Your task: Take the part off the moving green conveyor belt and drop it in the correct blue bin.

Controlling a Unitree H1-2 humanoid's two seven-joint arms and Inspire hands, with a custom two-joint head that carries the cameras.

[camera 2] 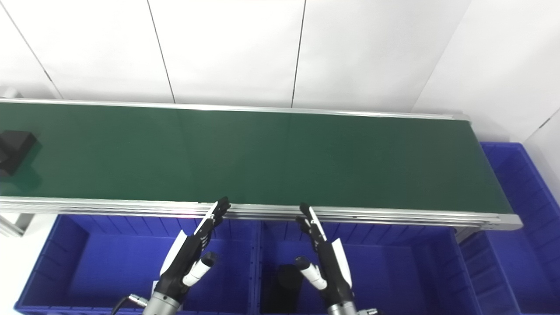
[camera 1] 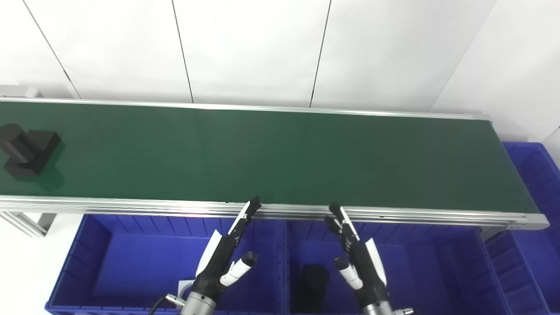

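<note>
- White panelled wall (camera 1: 245, 48) behind; green belt (camera 1: 271, 157) spans the view between aluminium rails
- Left hand (camera 1: 225, 253): fingers straight and apart from the thumb, holding nothing; fingertips (camera 1: 253, 204) at the belt's near rail, above the left bin (camera 1: 131, 262)
- Right hand (camera 1: 356, 256): same open pose, empty, fingertips (camera 1: 336, 211) at the near rail, above the middle bin (camera 1: 420, 267)
- Dark cylinder (camera 1: 313, 284) lies in the middle bin, just left of the right hand
- Third bin (camera 1: 531, 175) stands beyond the belt's right end
- Black part (camera 1: 26, 148) rests on the belt at its far left, well apart from both hands
</note>
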